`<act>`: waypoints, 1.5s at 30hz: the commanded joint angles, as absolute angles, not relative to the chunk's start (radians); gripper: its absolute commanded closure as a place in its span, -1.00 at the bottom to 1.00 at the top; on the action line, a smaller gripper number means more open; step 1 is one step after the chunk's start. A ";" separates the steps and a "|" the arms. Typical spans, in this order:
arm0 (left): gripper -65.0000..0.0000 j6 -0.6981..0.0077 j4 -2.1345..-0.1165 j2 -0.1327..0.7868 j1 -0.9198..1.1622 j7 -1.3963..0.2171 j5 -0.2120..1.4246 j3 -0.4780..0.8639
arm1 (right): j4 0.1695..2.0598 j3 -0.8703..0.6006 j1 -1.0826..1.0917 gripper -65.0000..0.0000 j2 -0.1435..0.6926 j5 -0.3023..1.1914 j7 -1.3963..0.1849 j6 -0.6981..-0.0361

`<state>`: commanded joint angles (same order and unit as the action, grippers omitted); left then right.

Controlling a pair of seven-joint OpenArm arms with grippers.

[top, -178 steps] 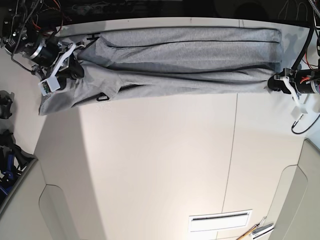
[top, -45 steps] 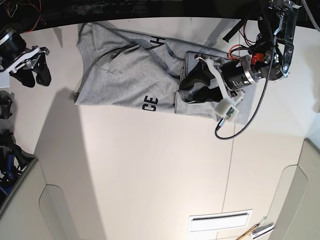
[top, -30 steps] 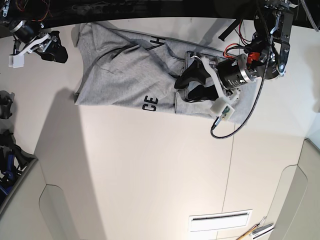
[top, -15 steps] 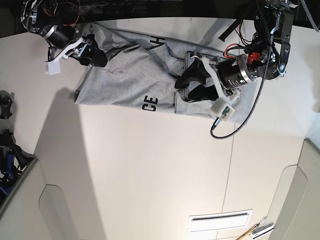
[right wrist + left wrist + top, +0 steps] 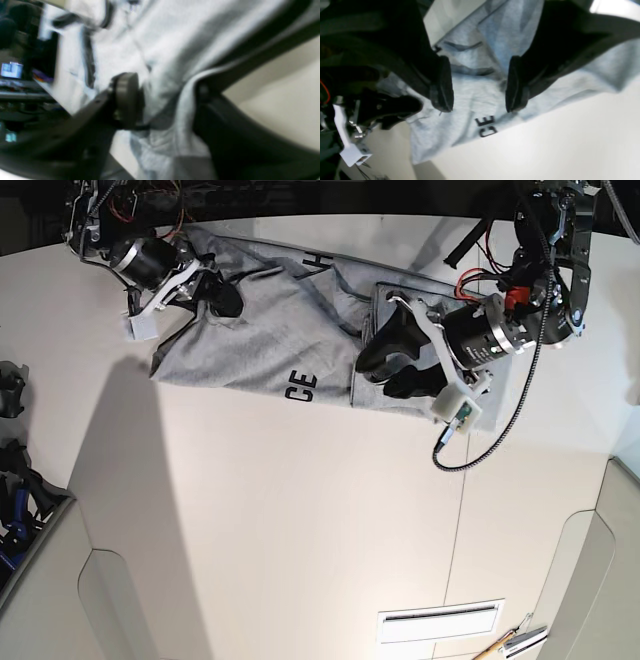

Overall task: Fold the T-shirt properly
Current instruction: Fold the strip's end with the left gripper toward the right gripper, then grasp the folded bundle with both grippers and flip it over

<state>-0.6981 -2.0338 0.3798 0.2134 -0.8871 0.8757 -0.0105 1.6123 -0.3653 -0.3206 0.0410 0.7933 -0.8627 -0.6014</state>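
Since the earliest picture, our T-shirt (image 5: 260, 340) is bunched, no longer stretched across the table. Our right gripper (image 5: 222, 298) now reaches onto its 9 o'clock end, jaws apart, and our left gripper (image 5: 385, 370) shifts slightly toward 6 o'clock.

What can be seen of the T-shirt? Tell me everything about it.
The T-shirt is light heather-grey knit, partly folded into a rumpled, wrinkled band across the far side of the white table. Black block letters "CE" show at its near edge and an "H" near the far edge. The right gripper is open, its fingers straddling a fabric edge at one end; the left gripper, also open, is over the doubled-over end.
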 joint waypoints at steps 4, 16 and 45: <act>-0.12 -0.698 -2.034 0.380 0.214 -0.888 0.884 0.105 | 1.613 -0.366 -0.299 1.00 0.043 0.754 -0.845 -0.602; -0.12 -0.698 -2.026 0.380 0.282 -0.992 0.924 0.335 | 1.614 -0.570 -0.270 1.00 0.240 0.773 -0.858 -0.602; -0.12 -0.695 -1.782 0.276 0.354 -0.892 0.834 0.033 | 1.932 -0.132 -0.009 1.00 0.239 0.624 -1.045 -0.587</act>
<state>-0.6952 -1.7824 0.2764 0.3542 -0.8925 0.8341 0.0334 1.9316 -0.1318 -0.0090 0.2390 0.6235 -1.0447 -0.5869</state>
